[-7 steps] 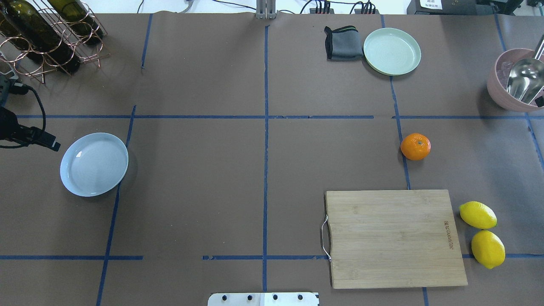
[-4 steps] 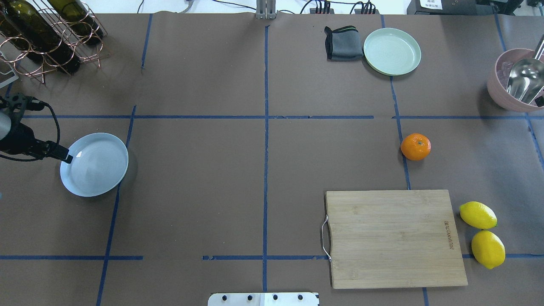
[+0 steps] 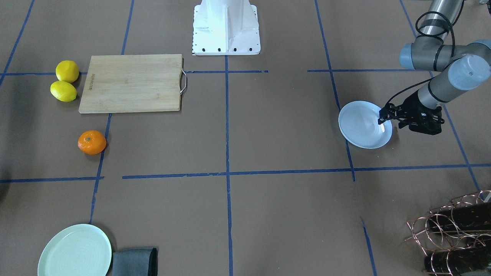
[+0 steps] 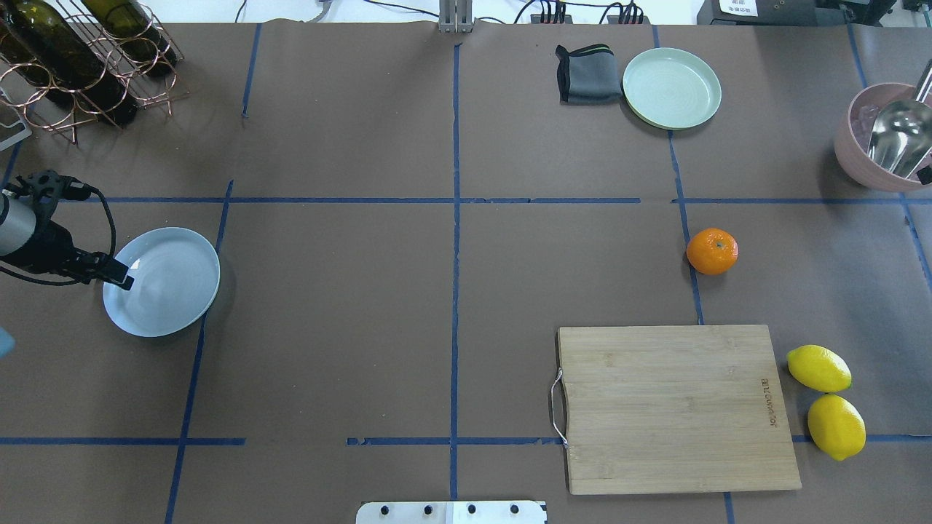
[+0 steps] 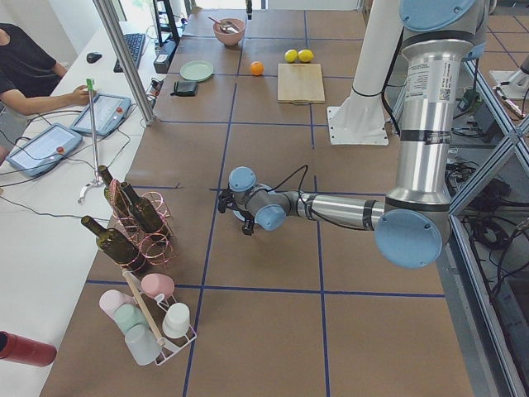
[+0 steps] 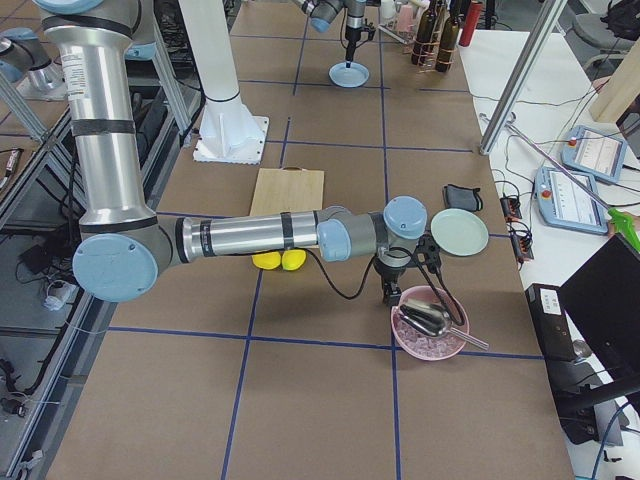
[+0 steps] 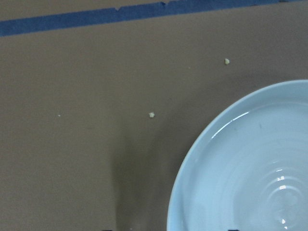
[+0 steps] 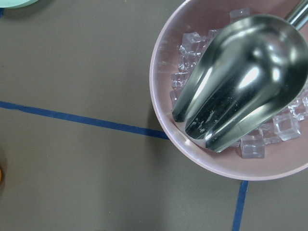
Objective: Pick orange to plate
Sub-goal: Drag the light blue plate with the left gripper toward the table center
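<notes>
The orange (image 4: 712, 251) lies alone on the brown table, right of centre, just beyond the cutting board; in the front-facing view the orange (image 3: 92, 142) is at the left. The pale blue plate (image 4: 175, 291) sits far off at the table's left side and holds nothing. My left gripper (image 4: 124, 282) hovers at that plate's left rim, jaws apart and open, the rim between them; the left wrist view looks down on the plate (image 7: 250, 168). My right gripper (image 6: 385, 297) hangs beside the pink bowl, open and empty.
A pink bowl (image 4: 848, 138) of ice with a metal scoop stands at the right edge. A wooden cutting board (image 4: 673, 407) and two lemons (image 4: 818, 368) lie near the front right. A mint-green plate (image 4: 671, 88), grey cloth (image 4: 588, 73) and wine-bottle rack (image 4: 80, 58) line the far side.
My left gripper has moved rightward and slightly toward the front, from just off the blue plate's upper left to over its left rim. The orange and plate have not moved.
</notes>
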